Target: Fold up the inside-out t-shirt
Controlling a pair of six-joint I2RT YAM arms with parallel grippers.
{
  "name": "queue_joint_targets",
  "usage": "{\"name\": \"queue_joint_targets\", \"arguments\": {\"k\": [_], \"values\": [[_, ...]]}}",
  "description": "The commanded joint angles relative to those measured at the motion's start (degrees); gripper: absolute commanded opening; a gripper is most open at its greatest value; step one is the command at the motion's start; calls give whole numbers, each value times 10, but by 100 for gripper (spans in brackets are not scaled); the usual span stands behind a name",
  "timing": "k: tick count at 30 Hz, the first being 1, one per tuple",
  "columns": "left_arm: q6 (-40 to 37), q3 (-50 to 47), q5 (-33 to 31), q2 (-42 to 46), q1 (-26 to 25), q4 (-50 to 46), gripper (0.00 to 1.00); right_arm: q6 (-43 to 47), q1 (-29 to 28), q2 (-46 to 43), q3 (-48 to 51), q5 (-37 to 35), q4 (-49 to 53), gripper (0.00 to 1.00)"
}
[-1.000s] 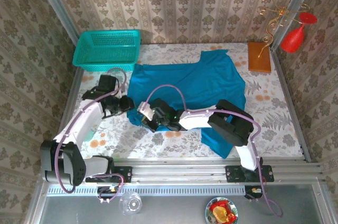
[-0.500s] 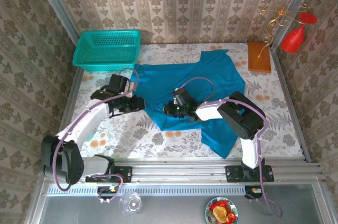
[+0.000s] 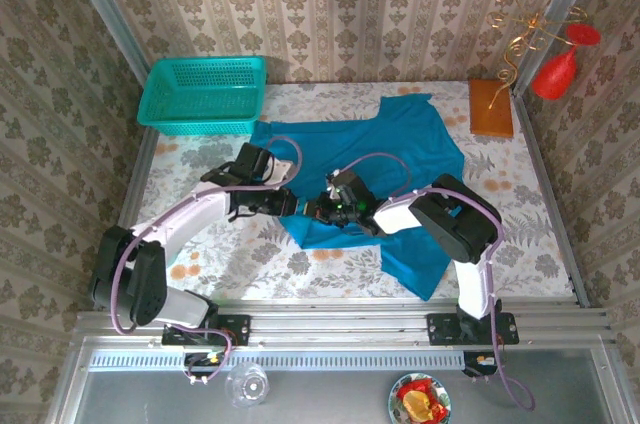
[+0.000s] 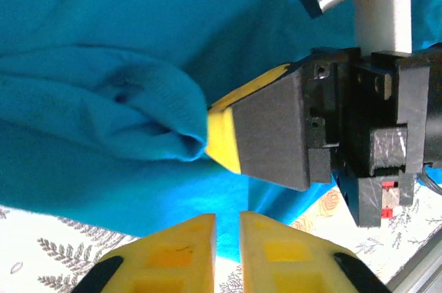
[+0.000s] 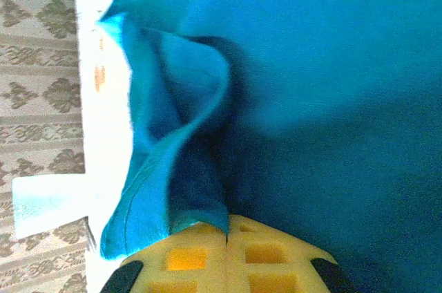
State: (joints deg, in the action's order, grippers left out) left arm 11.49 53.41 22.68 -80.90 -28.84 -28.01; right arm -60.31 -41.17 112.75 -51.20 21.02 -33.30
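Observation:
The inside-out t-shirt (image 3: 400,159) lies spread in the middle of the table, teal-blue, with its near-left part folded over. My right gripper (image 3: 313,210) is shut on a bunched fold of its cloth (image 5: 173,134), which is pinched between the yellow fingertips (image 5: 227,227). In the left wrist view that same gripper (image 4: 214,134) points left with the cloth fold (image 4: 159,113) hanging from its tip. My left gripper (image 3: 290,204) hovers right beside it over the shirt. Its jaws (image 4: 228,227) stand a narrow gap apart with nothing between them.
A turquoise mesh basket (image 3: 205,94) stands at the back left. A wooden block (image 3: 490,109) and a red glass ornament (image 3: 555,72) are at the back right. The floral table cover (image 3: 220,254) shows bare at the near left.
My left gripper has moved right to the shirt's folded edge and its jaws have narrowed. The right gripper carried the cloth rightward.

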Motion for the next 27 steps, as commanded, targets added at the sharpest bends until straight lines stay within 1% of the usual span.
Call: {"name": "queue_joint_targets", "arguments": {"k": [1, 6, 8, 9, 11, 15, 18, 23, 27], "values": [[-40, 29, -11, 20, 4, -20, 14, 30, -5, -35, -13, 30, -33, 0], [-48, 31, -4, 36, 22, -32, 14, 33, -5, -20, -42, 64, -40, 0], [-52, 32, -5, 35, 23, -36, 14, 36, -8, -16, -48, 71, -42, 0], [-55, 32, -7, 34, 41, -38, 15, 37, -8, -15, -51, 72, -39, 0], [-64, 35, -14, 30, 43, -44, 17, 39, -8, -14, -54, 75, -34, 0], [-85, 47, -31, 17, 42, -50, 26, 45, -11, -15, -56, 80, -28, 0], [-96, 59, -59, 4, 40, -56, 28, 50, -13, -16, -58, 83, -16, 0], [-106, 71, -63, -21, 34, -64, 31, 51, -15, -16, -62, 84, -14, 0], [-117, 80, -88, -37, 30, -75, 34, 53, -16, -17, -67, 85, -6, 0]]}}
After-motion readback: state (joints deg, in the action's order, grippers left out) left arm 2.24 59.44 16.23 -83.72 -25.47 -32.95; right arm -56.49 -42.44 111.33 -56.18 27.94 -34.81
